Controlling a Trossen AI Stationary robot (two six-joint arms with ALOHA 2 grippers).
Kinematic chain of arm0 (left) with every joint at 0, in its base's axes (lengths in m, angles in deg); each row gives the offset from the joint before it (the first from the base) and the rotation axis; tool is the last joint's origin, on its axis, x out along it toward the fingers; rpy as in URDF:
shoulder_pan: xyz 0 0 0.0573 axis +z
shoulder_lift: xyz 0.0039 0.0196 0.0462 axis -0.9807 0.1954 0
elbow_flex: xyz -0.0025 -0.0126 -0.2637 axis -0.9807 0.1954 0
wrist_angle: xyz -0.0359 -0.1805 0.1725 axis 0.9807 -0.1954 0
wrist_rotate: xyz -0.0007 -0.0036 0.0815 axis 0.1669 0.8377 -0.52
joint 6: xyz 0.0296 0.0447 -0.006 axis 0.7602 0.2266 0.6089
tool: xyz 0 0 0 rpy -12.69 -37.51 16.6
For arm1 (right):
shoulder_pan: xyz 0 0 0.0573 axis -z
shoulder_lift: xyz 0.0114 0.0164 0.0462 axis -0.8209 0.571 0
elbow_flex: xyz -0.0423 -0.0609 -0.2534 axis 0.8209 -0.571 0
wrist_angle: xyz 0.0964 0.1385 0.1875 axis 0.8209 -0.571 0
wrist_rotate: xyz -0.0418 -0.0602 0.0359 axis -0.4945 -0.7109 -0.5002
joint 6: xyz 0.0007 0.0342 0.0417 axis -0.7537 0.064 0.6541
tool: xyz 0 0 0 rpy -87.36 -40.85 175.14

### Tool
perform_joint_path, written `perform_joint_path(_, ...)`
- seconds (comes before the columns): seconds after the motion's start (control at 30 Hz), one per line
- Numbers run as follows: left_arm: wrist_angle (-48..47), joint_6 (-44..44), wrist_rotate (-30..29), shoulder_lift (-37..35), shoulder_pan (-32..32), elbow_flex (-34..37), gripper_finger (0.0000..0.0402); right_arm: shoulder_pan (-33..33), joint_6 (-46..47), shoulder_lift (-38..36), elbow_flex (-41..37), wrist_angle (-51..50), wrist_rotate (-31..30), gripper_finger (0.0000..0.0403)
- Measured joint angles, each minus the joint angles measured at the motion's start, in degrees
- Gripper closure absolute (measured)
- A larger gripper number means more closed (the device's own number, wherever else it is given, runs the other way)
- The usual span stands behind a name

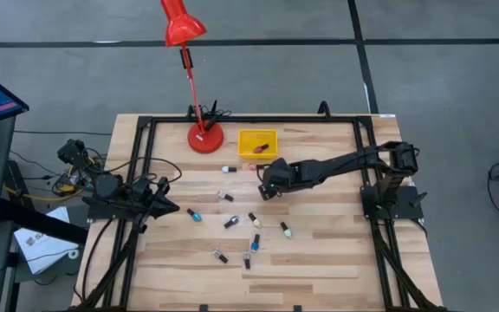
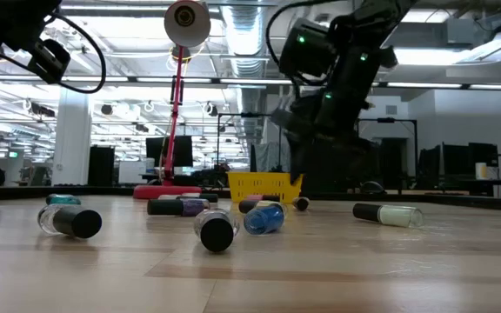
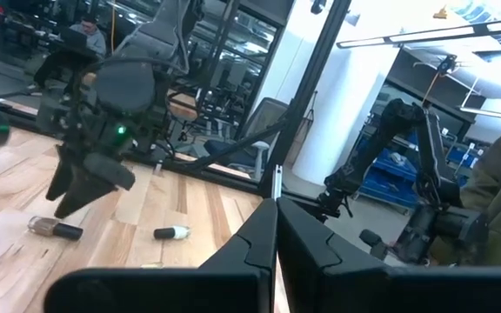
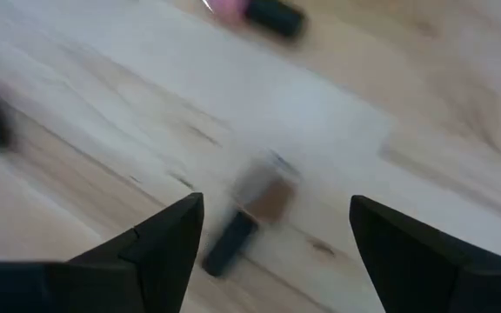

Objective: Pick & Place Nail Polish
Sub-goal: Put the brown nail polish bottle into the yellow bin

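Hovering over the middle of the table (image 1: 319,251), the right gripper (image 4: 277,228) is held with its fingers spread wide and nothing between them. A brownish nail polish bottle (image 4: 252,216) with a dark cap is seen lying on its side right under it, between the two fingers. More little bottles are scattered over the wood, such as a teal one (image 1: 195,214) and a pale green one (image 1: 285,230) nearer the front edge. One red bottle (image 1: 262,148) is already seen inside the yellow bin (image 1: 246,137) by the back edge, beside the red lamp (image 1: 204,137). The left gripper (image 1: 173,208) is kept shut and empty near the left edge.

The bottle is small and round, so it could be nudged and rolled away if one finger lands on it first. It could also be pinched only by the cap and be dropped on the way to the bin.
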Motion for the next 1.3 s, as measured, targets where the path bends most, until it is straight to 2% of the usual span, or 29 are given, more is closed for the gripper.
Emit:
perform_joint_path(0.07, 0.2, 0.0, 0.0, 0.0, 0.0, 0.0, 0.0400, -0.4, 0.5, 2.5, 1.1, 3.1, 0.0, 0.0121)
perform_joint_path(0.13, 0.3, 0.0, 0.0, 0.2, 0.0, 0.0, 0.0400, -0.6, 0.7, 4.1, 1.1, 1.0, 0.0, 0.0121)
perform_joint_path(0.23, 0.3, 0.0, 0.4, 0.7, 0.0, 0.0, 0.0400, -1.1, 0.7, 7.3, 3.3, 3.4, 0.0, 0.0121)
perform_joint_path(0.4, 1.2, 0.0, 0.4, 1.9, 0.0, 0.0, 0.0400, -2.0, -0.1, 11.0, 6.6, -0.2, -0.2, 0.0121)
perform_joint_path(0.67, 1.0, 0.0, 0.4, 3.0, 0.0, 0.0, 0.0400, -2.5, -4.7, 11.1, 7.9, -2.8, -0.1, 0.0132)
perform_joint_path(0.8, 1.1, 0.0, 0.4, 3.2, 0.0, 0.0, 0.0400, -1.9, -7.7, 11.2, 7.9, -3.4, 1.4, 0.0167)
perform_joint_path(1.1, 1.3, 0.0, 0.4, 3.2, 0.0, 0.0, 0.0400, -2.1, -12.0, 11.3, 7.9, -3.4, 3.3, 0.0286)
perform_joint_path(1.3, 1.4, 0.0, 0.4, 3.2, 0.0, 0.0, 0.0400, -2.0, -13.9, 11.3, 7.8, -3.6, 5.4, 0.0328)
